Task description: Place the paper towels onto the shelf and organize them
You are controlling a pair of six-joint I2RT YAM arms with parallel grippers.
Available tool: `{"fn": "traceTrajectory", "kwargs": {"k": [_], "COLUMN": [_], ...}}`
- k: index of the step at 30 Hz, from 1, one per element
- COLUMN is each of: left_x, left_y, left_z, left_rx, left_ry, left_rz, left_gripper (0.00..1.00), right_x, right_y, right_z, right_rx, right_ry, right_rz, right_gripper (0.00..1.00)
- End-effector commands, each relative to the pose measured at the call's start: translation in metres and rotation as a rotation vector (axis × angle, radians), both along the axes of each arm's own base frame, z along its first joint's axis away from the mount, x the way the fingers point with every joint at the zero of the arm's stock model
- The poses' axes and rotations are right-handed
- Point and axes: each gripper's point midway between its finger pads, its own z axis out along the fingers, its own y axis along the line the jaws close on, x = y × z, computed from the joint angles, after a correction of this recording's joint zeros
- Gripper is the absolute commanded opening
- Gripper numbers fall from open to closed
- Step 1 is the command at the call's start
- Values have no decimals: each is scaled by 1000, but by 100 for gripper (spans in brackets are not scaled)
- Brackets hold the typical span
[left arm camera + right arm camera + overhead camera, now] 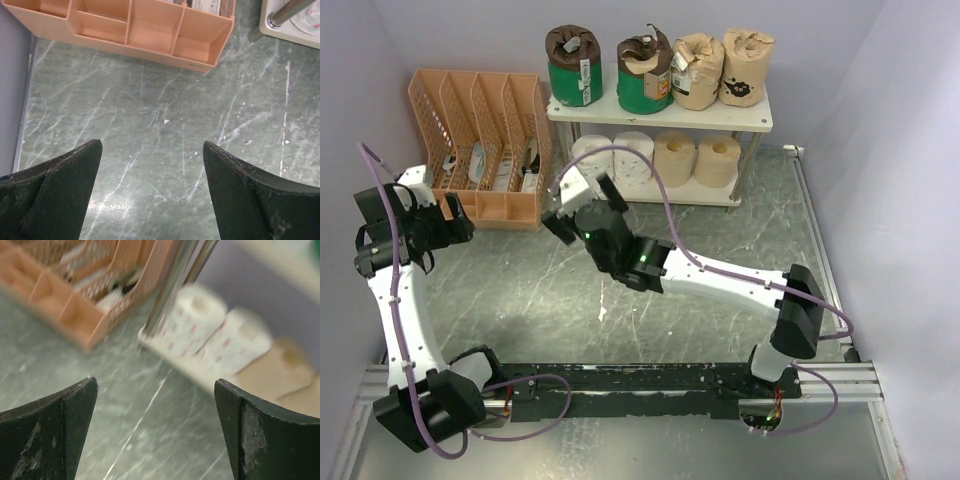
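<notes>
left hand point(150, 147) spread wide and empty, left arm point(405, 310) bent upright, right hand point(155, 385) likewise agape, right arm point(720, 275) stretched forward-left

Right wrist view is smeared throughout. The white rolls point(200, 315) show only fuzzy reddish specks, the tan rolls point(287, 365) run off the right edge, and the orange organizer point(90, 315) is a blur. From the top, the right end effector point(582, 208) covers the bottom of the leftmost white roll point(590, 152), and the print on the wrapped rolls point(698, 75) is too small to read. In the left wrist view, the shelf point(295, 32) is clipped to one corner.
</notes>
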Motion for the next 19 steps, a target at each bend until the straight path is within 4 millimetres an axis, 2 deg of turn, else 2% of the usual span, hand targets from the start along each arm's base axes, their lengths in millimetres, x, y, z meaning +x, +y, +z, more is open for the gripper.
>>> {"fn": "traceTrajectory", "kwargs": {"k": [1,3,6,10,14,19], "left_x": [-1,-5,-9,-15,-22,-27], "left_y": [16,18,20,25,23,24], "left_z": [12,15,20,21,26,21], "left_rx": [70,88,107,122,131,149], "left_ry": [-72,-90,-121,-155,-206,-235], "left_rz": [83,103,118,143,152,170], "left_gripper": [94,94,94,94,94,94], "right_x": [-35,-48,-58,-55,-51,-51], "right_y": [-18,-33,-67,-101,-122,-152], "right_z": [-27,-29,-3,-19,-35,-40], "right_rx": [255,292,426,457,508,537], "right_ry": [230,223,134,116,230,151], "right_rz": [8,61,85,-25,-212,-289], "right_gripper": [100,100,100,100,100,100]}}
